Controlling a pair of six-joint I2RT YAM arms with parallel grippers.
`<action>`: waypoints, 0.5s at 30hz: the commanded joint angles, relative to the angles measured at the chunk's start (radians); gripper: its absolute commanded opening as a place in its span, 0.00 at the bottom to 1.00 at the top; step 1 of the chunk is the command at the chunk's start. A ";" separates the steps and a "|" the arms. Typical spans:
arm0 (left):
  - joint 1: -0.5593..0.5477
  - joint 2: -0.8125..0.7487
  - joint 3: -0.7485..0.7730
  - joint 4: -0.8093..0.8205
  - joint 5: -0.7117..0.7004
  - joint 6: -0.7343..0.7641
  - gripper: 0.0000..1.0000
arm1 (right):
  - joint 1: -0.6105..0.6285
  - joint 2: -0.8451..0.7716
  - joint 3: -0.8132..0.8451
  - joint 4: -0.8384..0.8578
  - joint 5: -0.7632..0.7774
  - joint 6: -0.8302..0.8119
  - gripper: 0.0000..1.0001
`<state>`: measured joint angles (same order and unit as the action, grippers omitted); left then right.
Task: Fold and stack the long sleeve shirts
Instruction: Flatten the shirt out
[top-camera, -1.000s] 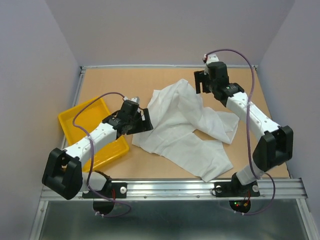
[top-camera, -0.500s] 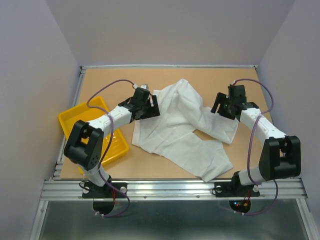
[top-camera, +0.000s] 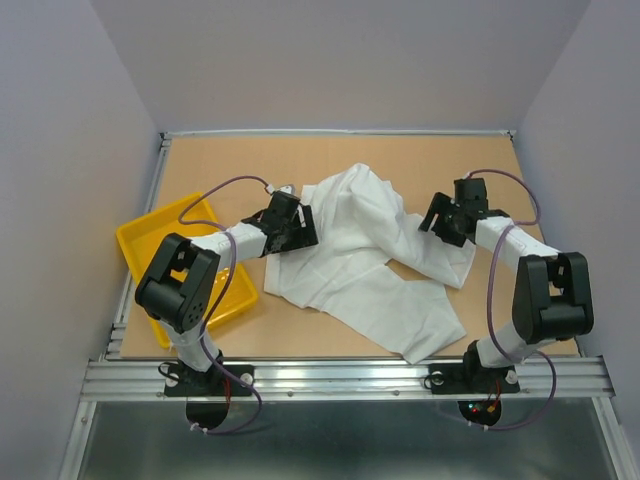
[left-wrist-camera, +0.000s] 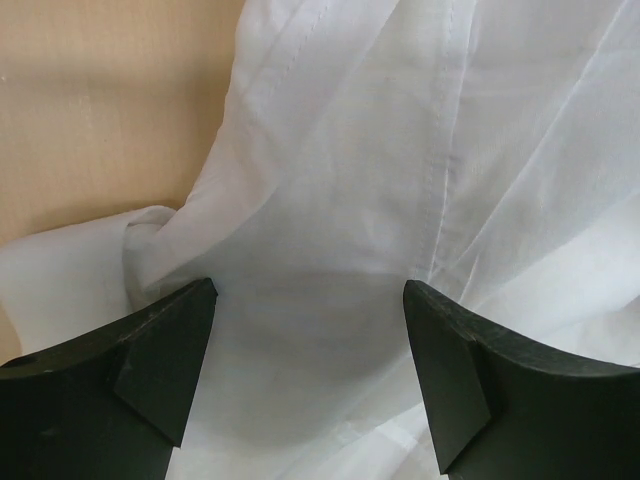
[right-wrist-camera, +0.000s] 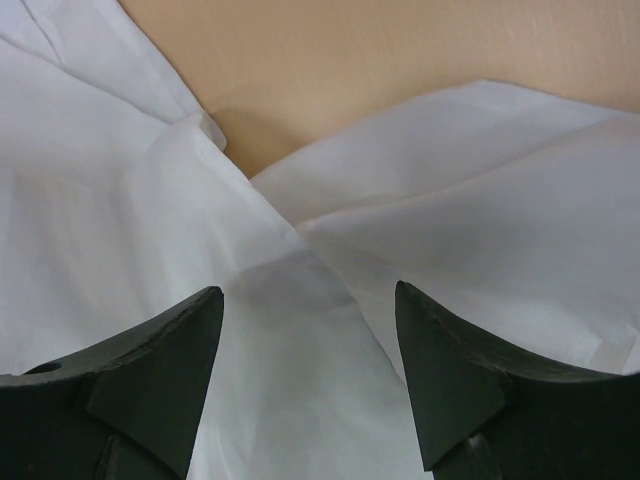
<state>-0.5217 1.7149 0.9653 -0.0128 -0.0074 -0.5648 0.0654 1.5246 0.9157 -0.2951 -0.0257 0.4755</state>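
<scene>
A white long sleeve shirt (top-camera: 355, 250) lies crumpled on the tan table, one part trailing toward the near right. My left gripper (top-camera: 300, 228) is open, low over the shirt's left edge; in the left wrist view the white cloth (left-wrist-camera: 400, 150) fills the space between the fingers (left-wrist-camera: 160, 350). My right gripper (top-camera: 440, 222) is open, low over the shirt's right side; the right wrist view shows folds of cloth (right-wrist-camera: 300, 300) between the fingers (right-wrist-camera: 450, 370). Neither gripper holds anything.
A yellow plastic tray (top-camera: 150, 240) sits at the left, under the left arm. A metal rail (top-camera: 340, 375) runs along the table's near edge. Lilac walls enclose the table on the left, back and right.
Both arms have swung in and down onto the shirt: the left gripper moved from beside the tray to the shirt's left edge, the right gripper came from the far side to the right side.
</scene>
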 joint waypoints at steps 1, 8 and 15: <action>-0.001 -0.029 -0.094 -0.010 0.001 -0.018 0.88 | -0.006 0.045 0.093 0.094 -0.032 -0.012 0.74; -0.001 -0.055 -0.135 -0.007 0.001 -0.015 0.88 | -0.006 0.195 0.225 0.109 -0.092 -0.078 0.74; -0.001 -0.063 -0.152 -0.006 -0.003 -0.015 0.88 | -0.006 0.289 0.291 0.114 -0.223 -0.136 0.61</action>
<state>-0.5217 1.6527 0.8612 0.0868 -0.0086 -0.5758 0.0654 1.8057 1.1507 -0.2207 -0.1627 0.3843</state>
